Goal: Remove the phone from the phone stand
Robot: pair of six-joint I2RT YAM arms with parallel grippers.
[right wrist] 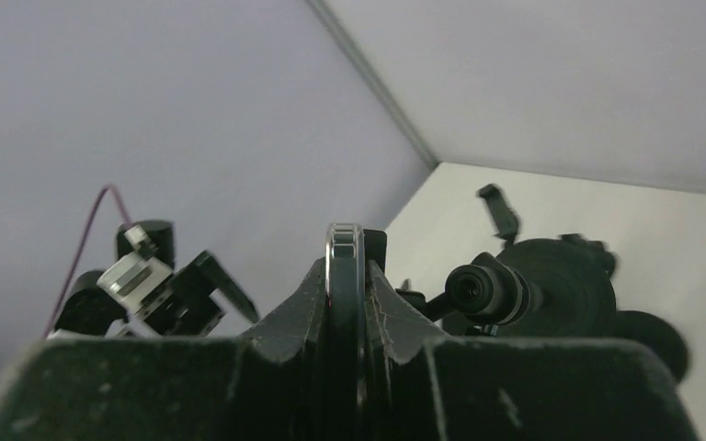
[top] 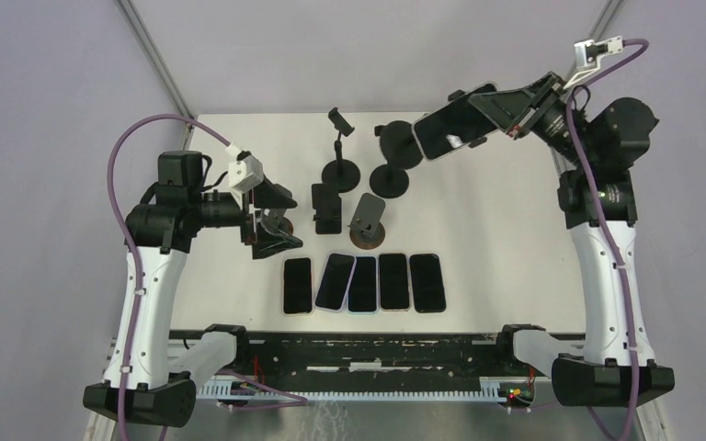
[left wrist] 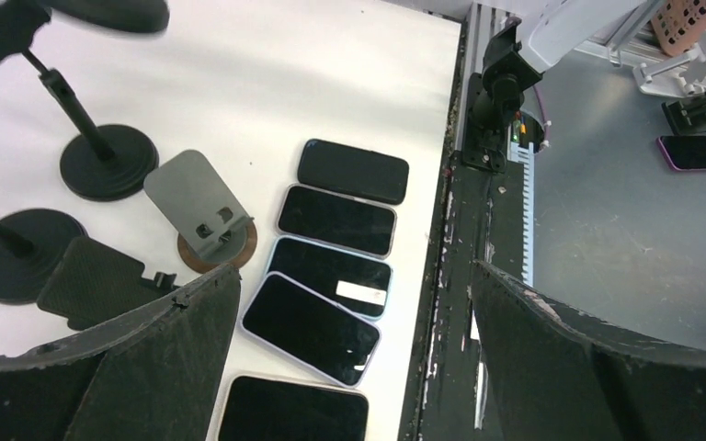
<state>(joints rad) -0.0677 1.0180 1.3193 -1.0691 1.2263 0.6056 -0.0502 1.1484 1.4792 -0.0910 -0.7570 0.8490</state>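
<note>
My right gripper (top: 483, 110) is shut on a black phone (top: 443, 131) and holds it in the air at the back right, still clamped in its round-based phone stand (top: 399, 145), which is lifted with it. In the right wrist view the phone (right wrist: 344, 276) shows edge-on between my fingers (right wrist: 386, 308), with the stand's holder head (right wrist: 492, 292) just to its right. My left gripper (top: 271, 220) is open and empty at the left, jaws wide apart in its wrist view above the row of phones.
Several phones (top: 363, 282) lie side by side near the front edge, also in the left wrist view (left wrist: 335, 220). Other stands are in the middle: a pole stand (top: 341, 172), a grey plate stand (top: 368, 220), a black one (top: 325, 209) and another round base (top: 390, 179).
</note>
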